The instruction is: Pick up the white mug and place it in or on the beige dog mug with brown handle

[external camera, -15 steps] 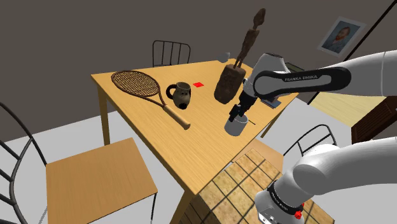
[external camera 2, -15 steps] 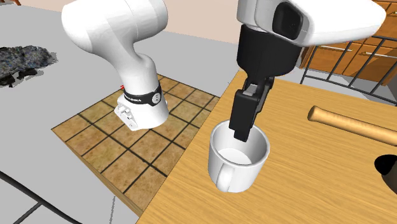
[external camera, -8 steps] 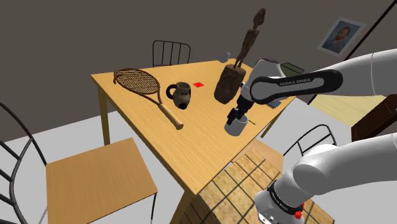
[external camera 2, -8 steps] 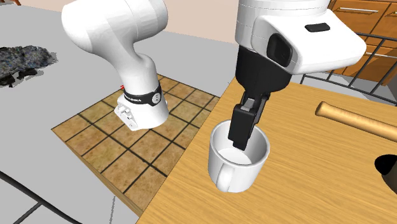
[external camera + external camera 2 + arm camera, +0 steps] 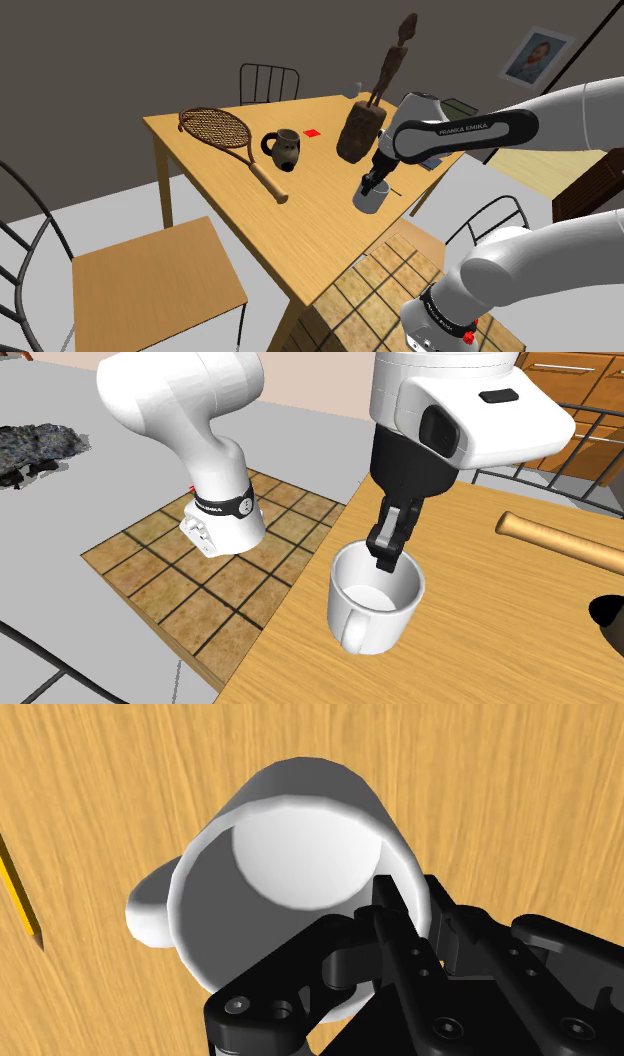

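Observation:
The white mug (image 5: 368,198) stands upright near the table edge closest to the stand, its handle (image 5: 352,635) pointing away from the arm. My black gripper (image 5: 373,184) comes down from above and is shut on the mug's rim (image 5: 420,900): one finger (image 5: 386,910) is inside the mug (image 5: 290,864), the other outside the wall. In the second exterior view the gripper (image 5: 388,558) pinches the mug's (image 5: 371,604) far rim. The dog mug (image 5: 287,150), beige with a dark handle, stands mid-table, well apart towards the shoulder view's left.
A tennis racket (image 5: 226,137) lies beyond the dog mug, and a tall brown wooden figure (image 5: 364,118) rises close behind the gripper. A pencil (image 5: 20,899) lies beside the white mug. A small red square (image 5: 313,132) marks the table. Chairs (image 5: 150,272) stand around it.
The gripper came down a little over the mug, then its fingers closed on the rim. The racket shifted slightly early on. The mug has stayed in place.

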Motion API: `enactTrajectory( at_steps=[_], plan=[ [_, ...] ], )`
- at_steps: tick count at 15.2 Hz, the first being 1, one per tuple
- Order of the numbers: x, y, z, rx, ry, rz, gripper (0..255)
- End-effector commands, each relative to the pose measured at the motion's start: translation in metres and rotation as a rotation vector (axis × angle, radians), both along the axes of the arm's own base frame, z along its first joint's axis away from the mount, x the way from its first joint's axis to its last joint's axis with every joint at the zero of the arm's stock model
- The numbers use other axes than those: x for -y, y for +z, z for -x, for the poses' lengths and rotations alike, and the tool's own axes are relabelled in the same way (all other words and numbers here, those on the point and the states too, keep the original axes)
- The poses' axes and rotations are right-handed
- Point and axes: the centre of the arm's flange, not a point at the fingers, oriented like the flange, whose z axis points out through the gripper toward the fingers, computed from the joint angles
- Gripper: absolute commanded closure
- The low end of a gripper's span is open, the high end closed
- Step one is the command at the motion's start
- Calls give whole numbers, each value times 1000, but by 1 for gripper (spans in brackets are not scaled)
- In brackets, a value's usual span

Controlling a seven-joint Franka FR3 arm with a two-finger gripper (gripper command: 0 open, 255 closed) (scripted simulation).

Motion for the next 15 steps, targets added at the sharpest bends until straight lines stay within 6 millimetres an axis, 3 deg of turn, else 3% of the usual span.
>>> enactTrajectory(
  at_steps=[1,6,15],
  plan=[
    [0,0,0,0,0,0,255],
    [0,0,0,0,0,0,255],
    [0,47,0,0,0,0,255]
  ],
)
